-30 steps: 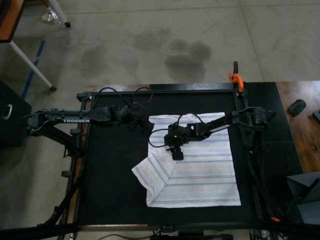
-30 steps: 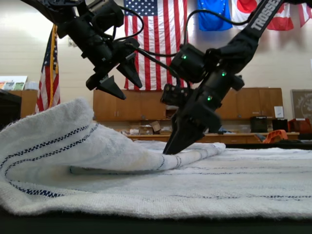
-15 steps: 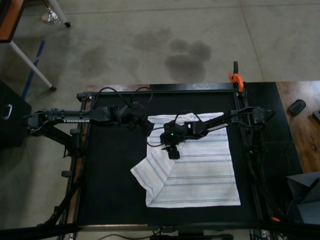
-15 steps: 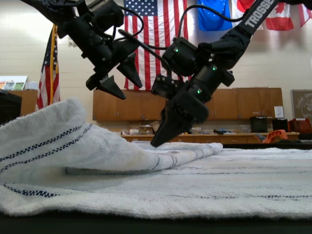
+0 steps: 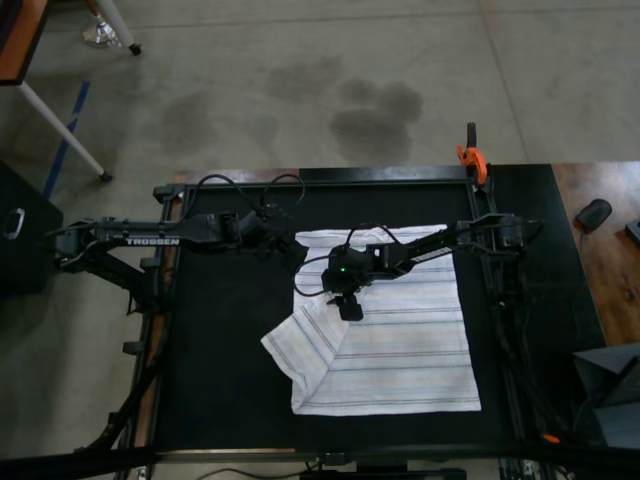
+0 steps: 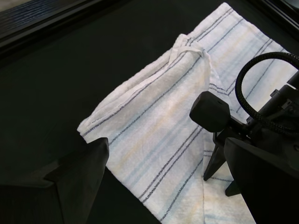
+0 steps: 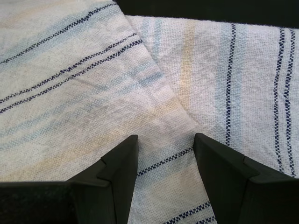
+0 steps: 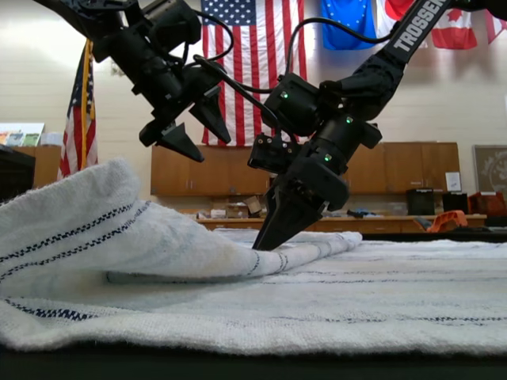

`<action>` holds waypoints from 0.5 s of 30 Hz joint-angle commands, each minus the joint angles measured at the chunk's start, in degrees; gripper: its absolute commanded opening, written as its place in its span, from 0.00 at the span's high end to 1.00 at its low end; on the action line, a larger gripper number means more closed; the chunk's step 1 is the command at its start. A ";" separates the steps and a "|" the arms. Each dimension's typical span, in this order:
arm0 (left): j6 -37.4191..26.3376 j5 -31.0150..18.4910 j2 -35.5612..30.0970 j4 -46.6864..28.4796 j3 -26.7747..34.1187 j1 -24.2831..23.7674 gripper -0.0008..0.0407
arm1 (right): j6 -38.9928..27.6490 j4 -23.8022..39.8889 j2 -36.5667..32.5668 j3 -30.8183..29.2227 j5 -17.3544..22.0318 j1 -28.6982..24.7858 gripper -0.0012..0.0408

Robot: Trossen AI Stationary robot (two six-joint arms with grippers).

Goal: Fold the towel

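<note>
Towel [image 5: 400, 340] lies spread on the black table [image 5: 220, 360], occupying the centre and the 3 o'clock half of the top view. Progress is judged as early: only one corner has been turned in. At about 8 o'clock of the cloth, a triangular flap [image 5: 300, 345] is folded diagonally over the main body, its edge running up toward the centre; the exterior view shows this flap as a raised hump with air beneath it, not pressed flat. Remaining cloth is a single flat layer with stripes running across, the corners at 1, 4 and 11 o'clock being undisturbed. Left gripper [image 5: 285, 243] hangs above the table just off the cloth's 11 o'clock corner, fingers spread wide and empty, well clear of the fabric in the exterior view. Right gripper [image 5: 350, 308] stands at the flap's upper end, near the middle of the cloth; its wrist view shows the fingers [image 7: 117, 168] parted a narrow way, straddling the flap's edge with nothing clamped between them, tips at or just above the fabric. Whether they touch cannot be told. No full half-fold is made yet; in my judgement the main folds all remain outstanding.
</note>
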State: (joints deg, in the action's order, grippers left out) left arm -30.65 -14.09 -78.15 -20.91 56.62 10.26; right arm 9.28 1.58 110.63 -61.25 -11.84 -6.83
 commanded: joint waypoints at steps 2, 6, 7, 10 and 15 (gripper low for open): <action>0.02 0.09 -0.02 0.02 -0.02 0.00 0.15 | 0.37 -0.26 -0.39 -0.26 0.00 -0.09 0.59; 0.02 0.11 -0.02 0.00 -0.02 0.00 0.15 | 0.42 -2.62 -0.15 -0.39 0.04 -0.24 0.59; 0.02 0.11 -0.02 0.00 -0.02 0.00 0.15 | 0.44 -2.91 -0.17 -0.39 0.04 -0.37 0.59; 0.02 0.11 -0.02 0.00 -0.02 0.00 0.15 | 0.42 -2.84 -0.17 -0.33 0.04 -0.63 0.59; 0.02 0.09 -0.02 -0.02 -0.02 0.00 0.15 | 0.02 -1.16 -0.17 -0.24 0.00 -1.11 0.59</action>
State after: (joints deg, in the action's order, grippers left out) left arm -30.68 -14.00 -78.15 -20.86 56.62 10.26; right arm 9.45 -0.36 110.43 -61.56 -11.81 -7.81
